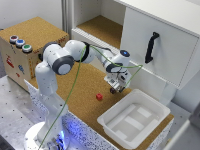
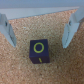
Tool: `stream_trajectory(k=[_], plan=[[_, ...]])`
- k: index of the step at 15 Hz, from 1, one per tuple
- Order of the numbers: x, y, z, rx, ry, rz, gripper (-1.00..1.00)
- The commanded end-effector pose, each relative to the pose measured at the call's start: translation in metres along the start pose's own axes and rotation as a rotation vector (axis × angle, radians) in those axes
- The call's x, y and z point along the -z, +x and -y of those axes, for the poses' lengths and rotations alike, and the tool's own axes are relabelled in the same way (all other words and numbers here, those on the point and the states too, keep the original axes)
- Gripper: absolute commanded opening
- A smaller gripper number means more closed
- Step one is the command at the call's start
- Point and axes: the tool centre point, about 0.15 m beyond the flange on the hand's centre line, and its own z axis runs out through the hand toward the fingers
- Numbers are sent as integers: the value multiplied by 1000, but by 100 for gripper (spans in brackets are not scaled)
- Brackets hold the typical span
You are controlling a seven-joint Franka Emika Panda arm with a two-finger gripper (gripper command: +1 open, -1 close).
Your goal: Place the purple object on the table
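Purple object sits on the tabletop, below the end effector fingers, which are wide open, touching nothing. Placement looks done; next: retract straight up.

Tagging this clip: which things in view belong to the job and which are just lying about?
Job: purple block, sitting on the cork table; open pincer above it.

Lying about: small red object, white tray, button box, cabinet shelf, cabinet door handle.
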Motion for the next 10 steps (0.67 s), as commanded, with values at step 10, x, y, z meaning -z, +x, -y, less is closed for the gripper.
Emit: stream_trajectory(k=[10], plan=[[37,-49,-13,138,-232,-79,100]])
